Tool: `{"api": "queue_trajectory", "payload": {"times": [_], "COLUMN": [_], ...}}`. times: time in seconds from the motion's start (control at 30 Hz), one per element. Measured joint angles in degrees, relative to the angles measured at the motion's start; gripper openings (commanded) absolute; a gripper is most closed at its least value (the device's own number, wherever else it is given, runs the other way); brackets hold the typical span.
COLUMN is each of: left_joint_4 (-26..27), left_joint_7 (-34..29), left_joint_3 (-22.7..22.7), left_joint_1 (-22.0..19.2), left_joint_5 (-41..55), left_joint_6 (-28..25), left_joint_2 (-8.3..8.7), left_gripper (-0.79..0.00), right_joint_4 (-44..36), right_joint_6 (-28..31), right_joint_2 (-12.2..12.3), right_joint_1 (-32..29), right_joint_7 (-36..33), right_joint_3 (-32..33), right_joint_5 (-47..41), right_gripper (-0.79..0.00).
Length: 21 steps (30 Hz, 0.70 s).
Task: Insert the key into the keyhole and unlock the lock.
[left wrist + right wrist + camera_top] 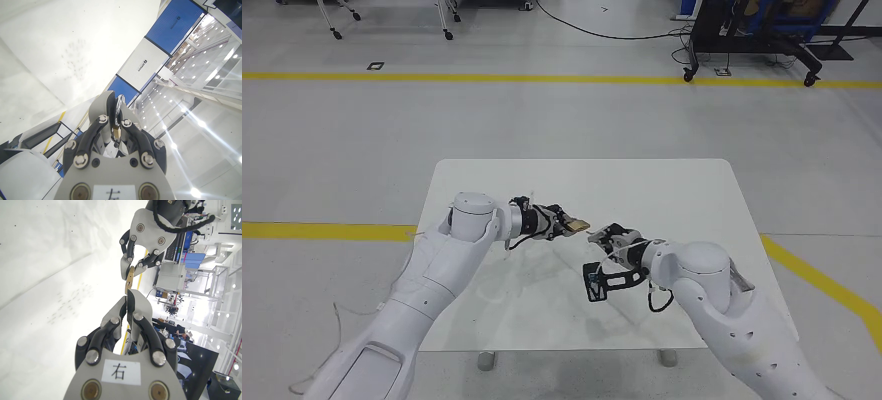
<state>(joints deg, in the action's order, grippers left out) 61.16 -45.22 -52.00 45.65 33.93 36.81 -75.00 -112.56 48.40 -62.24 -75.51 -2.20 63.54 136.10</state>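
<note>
- The right tool [127, 298] is clenched, its pads pressed flat together. The key is pinched between them.
- Its tip stands just beside the small brass padlock [129, 280], whose dark keyhole [128, 283] faces it.
- The left tool [115, 115] grasps that padlock by its shackle, held in the air above the white table [682, 190].
- Judged step: lining up for insertion — 1 of 2. The next move calls for a fine, straight push along the keyhole's axis, then a twist.
</note>
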Motion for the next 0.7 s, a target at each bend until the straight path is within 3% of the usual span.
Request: {"api": "queue_trajectory", "payload": {"times": [0.37,0.7], "left_joint_4": [0.26,-0.07], "left_joint_7": [-0.36,-0.48], "left_joint_3": [0.60,0.59], "left_joint_1": [0.15,0.15], "left_joint_5": [-0.07,0.23], "left_joint_6": [-0.93,-1.20], "left_joint_2": [-0.13,-0.16], "left_gripper": [-0.785,-0.785], "right_joint_4": [1.22,0.25], "right_joint_6": [-1.46,-1.52], "right_joint_2": [-0.88,-0.88], "right_joint_1": [0.81,1.05], "right_joint_7": [-6.54,-5.48], "right_joint_3": [-1.17,-1.55], "right_joint_5": [-3.42,-4.40], "right_gripper": [-0.785,-0.785]}}
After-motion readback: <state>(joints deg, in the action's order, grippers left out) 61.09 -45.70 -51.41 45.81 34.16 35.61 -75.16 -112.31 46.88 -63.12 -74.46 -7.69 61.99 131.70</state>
